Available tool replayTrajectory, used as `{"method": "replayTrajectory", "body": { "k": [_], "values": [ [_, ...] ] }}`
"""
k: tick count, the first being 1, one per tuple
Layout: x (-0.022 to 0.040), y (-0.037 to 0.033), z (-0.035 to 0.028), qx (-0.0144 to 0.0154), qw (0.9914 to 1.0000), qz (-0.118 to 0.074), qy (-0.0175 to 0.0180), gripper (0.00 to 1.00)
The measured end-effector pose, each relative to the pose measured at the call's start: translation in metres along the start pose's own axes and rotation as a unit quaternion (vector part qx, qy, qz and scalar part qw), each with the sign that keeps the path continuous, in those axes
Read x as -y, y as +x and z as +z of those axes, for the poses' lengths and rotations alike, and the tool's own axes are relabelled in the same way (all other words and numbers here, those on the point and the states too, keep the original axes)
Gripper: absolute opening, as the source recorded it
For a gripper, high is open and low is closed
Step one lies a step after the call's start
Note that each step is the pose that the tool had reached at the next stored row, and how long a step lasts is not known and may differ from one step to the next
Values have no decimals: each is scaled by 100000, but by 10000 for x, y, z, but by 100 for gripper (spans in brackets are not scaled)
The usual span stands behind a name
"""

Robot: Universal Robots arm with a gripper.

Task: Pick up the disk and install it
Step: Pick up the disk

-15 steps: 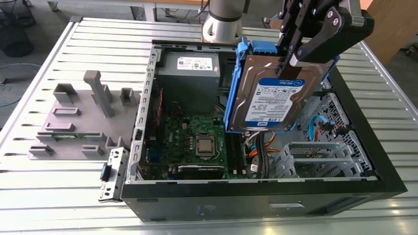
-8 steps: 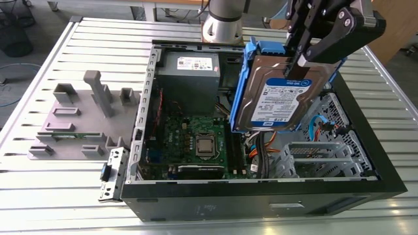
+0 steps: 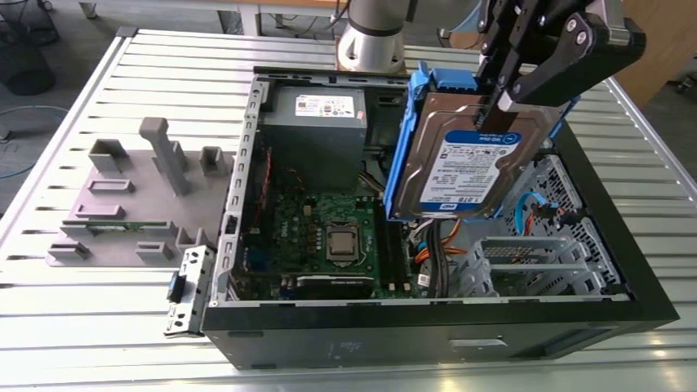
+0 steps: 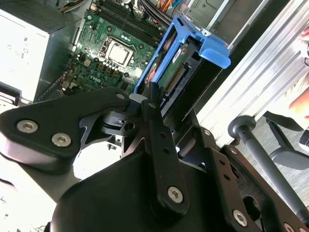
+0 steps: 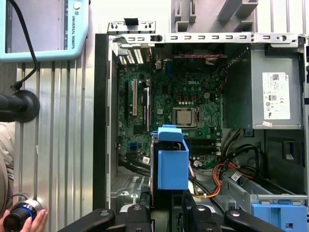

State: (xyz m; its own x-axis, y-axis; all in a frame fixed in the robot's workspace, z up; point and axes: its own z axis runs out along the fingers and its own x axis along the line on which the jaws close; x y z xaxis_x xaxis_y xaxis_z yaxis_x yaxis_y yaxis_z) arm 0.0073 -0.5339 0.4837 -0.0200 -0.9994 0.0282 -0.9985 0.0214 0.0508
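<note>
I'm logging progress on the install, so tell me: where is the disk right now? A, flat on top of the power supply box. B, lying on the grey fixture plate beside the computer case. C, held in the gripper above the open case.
C: in the exterior view the gripper is clamped on the disk, which hangs roughly upright over the open computer case.

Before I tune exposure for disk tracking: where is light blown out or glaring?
Exterior view: the disk is evenly lit; sheen on the table slats. Second wrist view: the power supply is washed white. First wrist view: the fixture beyond the computer case is bleached.
</note>
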Motion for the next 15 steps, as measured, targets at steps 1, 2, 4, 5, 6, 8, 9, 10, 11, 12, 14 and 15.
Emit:
{"method": "replayTrajectory", "body": {
  "k": [1,2,4,5,6,8,9,10,11,12,14,15],
  "values": [
    [4,0,0,15,100000,-8,0,35],
    [9,0,-1,30,100000,-8,0,35],
    [21,0,-1,56,100000,-2,-1,35],
    [28,-1,-1,66,100000,-2,-1,35],
    [37,-1,-2,68,100000,-1,-1,35],
    [56,-1,-3,72,100000,-1,-2,35],
    [65,-1,-3,73,100000,-3,-3,35],
    [72,-1,-3,75,100000,-3,-1,35],
    [75,-1,-4,75,100000,-4,1,35],
    [75,-1,-4,74,100000,-2,-2,35],
    [77,-2,-4,94,100000,-4,-2,35],
    [76,-1,-4,97,100000,-2,-3,35]
  ]
}}
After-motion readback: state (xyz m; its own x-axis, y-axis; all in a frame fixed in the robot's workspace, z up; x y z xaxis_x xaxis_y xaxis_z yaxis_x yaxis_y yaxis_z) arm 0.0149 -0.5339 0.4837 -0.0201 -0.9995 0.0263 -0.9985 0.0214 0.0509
